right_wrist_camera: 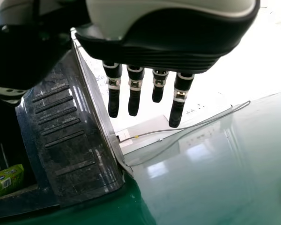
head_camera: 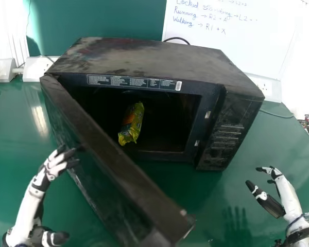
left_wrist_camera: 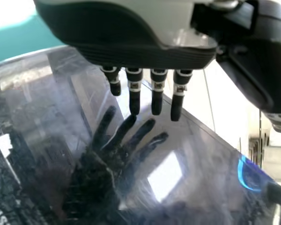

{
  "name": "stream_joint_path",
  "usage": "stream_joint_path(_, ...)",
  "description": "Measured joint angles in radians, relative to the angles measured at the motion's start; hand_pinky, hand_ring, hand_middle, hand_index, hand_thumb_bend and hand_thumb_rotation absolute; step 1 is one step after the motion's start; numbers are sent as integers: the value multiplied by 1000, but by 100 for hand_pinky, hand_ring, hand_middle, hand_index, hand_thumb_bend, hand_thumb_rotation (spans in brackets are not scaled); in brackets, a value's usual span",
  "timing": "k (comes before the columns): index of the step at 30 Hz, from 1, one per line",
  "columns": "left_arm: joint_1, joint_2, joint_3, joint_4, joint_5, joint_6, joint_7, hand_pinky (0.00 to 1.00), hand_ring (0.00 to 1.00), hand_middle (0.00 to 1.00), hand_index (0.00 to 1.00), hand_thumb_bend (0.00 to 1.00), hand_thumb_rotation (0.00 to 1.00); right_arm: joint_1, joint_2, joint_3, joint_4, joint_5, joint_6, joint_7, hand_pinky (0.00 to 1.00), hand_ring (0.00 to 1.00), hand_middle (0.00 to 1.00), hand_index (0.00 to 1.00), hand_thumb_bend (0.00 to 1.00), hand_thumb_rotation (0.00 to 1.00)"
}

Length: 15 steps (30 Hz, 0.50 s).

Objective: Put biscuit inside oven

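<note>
Left hand (head_camera: 53,166) is across the door (head_camera: 113,154) from the biscuit (head_camera: 132,123) inside the oven (head_camera: 144,59).

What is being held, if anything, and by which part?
Nothing: the left hand and right hand are open; the biscuit packet lies inside the microwave.

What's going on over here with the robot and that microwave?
A robot is putting biscuits in an oven, and the yellow-green packet already lies inside the microwave. Its door stands open. The robot's left hand is at the door's outer side, perhaps about to close it; I can't tell if they touch. Its right hand is open above the table. Neither hand holds anything.
</note>
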<state>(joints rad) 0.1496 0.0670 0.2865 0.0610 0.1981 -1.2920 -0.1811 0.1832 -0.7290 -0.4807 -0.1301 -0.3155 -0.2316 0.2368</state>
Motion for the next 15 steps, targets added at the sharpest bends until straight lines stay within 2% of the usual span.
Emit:
stream_joint_path(8, -24, 1, 17, -24, 134, 12, 55, 72, 86, 90, 86, 95, 96, 0, 1, 7, -13, -6, 17, 0, 78, 86, 90, 84, 96, 33)
stream_joint_path(15, -33, 14, 9, -42, 178, 27, 95, 74, 86, 89, 86, 88, 96, 1, 1, 10, -13, -10, 18, -1, 78, 86, 90, 84, 95, 31)
